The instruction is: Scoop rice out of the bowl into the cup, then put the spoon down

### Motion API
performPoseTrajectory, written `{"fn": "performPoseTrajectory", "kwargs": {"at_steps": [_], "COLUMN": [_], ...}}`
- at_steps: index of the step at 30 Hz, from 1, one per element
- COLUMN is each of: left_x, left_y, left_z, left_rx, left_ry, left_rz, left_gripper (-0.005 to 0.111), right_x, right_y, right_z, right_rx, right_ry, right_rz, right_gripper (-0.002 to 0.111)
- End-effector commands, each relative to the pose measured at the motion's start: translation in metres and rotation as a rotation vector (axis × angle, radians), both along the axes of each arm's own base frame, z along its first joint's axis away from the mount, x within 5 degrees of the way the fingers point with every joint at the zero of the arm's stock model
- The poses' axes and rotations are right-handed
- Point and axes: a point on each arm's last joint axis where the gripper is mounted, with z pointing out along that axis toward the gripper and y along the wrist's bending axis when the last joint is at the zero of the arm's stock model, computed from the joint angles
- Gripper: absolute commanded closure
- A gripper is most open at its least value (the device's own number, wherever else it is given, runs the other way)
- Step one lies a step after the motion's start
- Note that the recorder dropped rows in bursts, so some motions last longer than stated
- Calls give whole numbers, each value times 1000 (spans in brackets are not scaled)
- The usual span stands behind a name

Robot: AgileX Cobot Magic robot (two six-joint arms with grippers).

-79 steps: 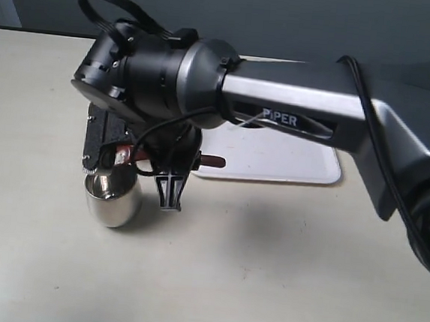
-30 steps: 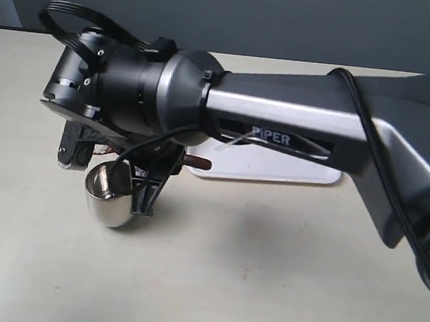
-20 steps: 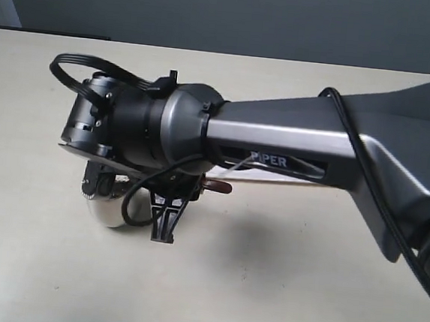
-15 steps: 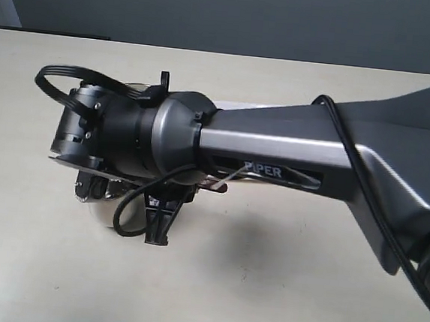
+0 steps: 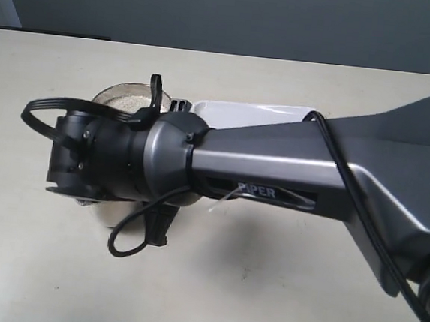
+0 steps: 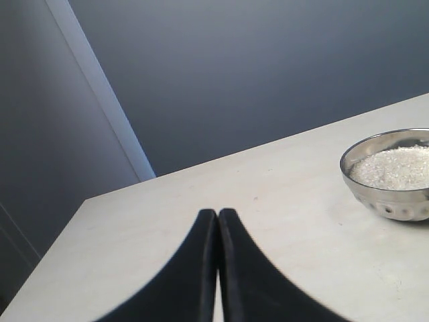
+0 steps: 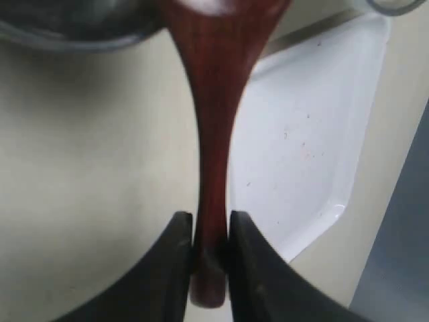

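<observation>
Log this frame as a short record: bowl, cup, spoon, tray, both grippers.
bowl: holds rice
cup: mostly hidden under the right arm
spoon: head cut off at the wrist view's edge, load cannot be told
tray: white, next to the bowl
left gripper: shut, empty, apart from the bowl
right gripper: shut on the spoon's handle end

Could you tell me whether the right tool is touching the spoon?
Touching. The right wrist view shows the right tool clamped against both sides of the spoon near its handle end, with no gap.
</observation>
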Motion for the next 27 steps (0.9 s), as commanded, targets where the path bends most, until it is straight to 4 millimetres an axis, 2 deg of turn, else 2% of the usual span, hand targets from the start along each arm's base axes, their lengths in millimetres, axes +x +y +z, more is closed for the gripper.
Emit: {"fn": "performPoseTrajectory", "kwargs": {"at_steps": [1, 12, 27], "left_x": [-1, -1, -1], "left_y": [0, 0, 0], "left_z": [1, 1, 1], "left_rx": [-11, -11, -11], "left_ry": [-11, -11, -11], "left_rz": [-6, -6, -6], "left_gripper": [106, 106, 106], "right_x": [-9, -5, -22], "right_y": [6, 6, 10], "right_z": [5, 10, 11], "right_rx": [42, 76, 98], "right_ry": [-20, -117, -150], "right_rz": [35, -10, -45], "right_gripper": [109, 109, 109]}}
